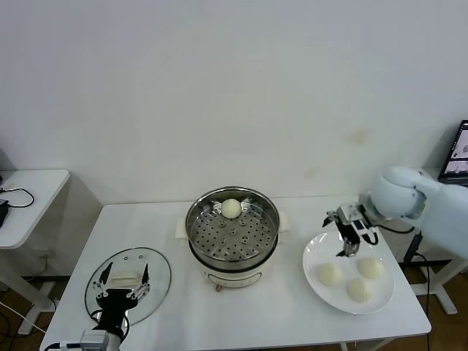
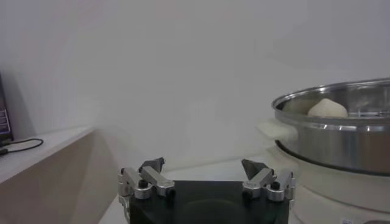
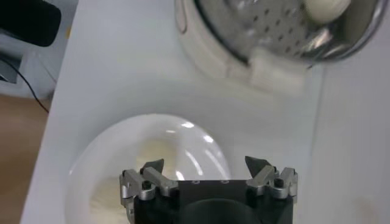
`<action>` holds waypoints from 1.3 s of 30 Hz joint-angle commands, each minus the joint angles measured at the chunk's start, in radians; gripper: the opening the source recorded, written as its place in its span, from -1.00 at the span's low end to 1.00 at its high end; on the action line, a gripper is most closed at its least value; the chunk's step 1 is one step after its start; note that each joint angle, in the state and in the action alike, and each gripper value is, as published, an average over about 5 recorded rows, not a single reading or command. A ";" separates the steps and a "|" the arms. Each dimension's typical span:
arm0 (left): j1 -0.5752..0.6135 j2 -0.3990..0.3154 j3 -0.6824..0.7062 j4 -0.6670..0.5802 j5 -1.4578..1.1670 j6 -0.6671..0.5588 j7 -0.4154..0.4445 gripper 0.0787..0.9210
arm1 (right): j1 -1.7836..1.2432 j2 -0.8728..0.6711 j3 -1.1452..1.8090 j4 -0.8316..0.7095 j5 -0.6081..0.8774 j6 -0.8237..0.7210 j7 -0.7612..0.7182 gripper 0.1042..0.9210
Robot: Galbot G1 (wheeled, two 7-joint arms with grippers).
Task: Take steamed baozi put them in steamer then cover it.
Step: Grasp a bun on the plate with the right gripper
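White wall fills the background, and before it stands a white table (image 1: 292, 307) with the steamer (image 1: 232, 228) at its middle, a shiny steel pot on a white base with its perforated floor showing. One baozi (image 1: 231, 208) sits inside the steamer against the wall-side rim; the right wrist view also catches it in the pot (image 3: 326, 8). On the robot's right of the steamer lies a flat white plate (image 1: 314, 257), just beside the pot, carrying three more baozi: one nearest the steamer (image 1: 329, 273), one farther out (image 1: 371, 268), and one toward the near edge of the plate (image 1: 358, 289). The right gripper (image 1: 349, 241) hangs over the steamer-side, wall-side part of that plate, its fingers spread wide with nothing between them, not touching any bun. On the robot's left of the steamer, close beside it, the cover (image 1: 157, 281) lies flat on the table, clear glass with a cream handle (image 1: 126, 278). The left gripper (image 1: 122, 291) hangs well above that cover near the table's front edge, fingers likewise spread wide and empty. Farther left of the steamer, a small white side table (image 1: 29, 194) stands apart with a dark cable on it.
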 commanded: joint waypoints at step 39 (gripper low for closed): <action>-0.003 -0.027 -0.011 0.035 0.007 0.003 -0.001 0.77 | -0.495 0.186 0.330 -0.296 -0.173 -0.025 0.002 0.60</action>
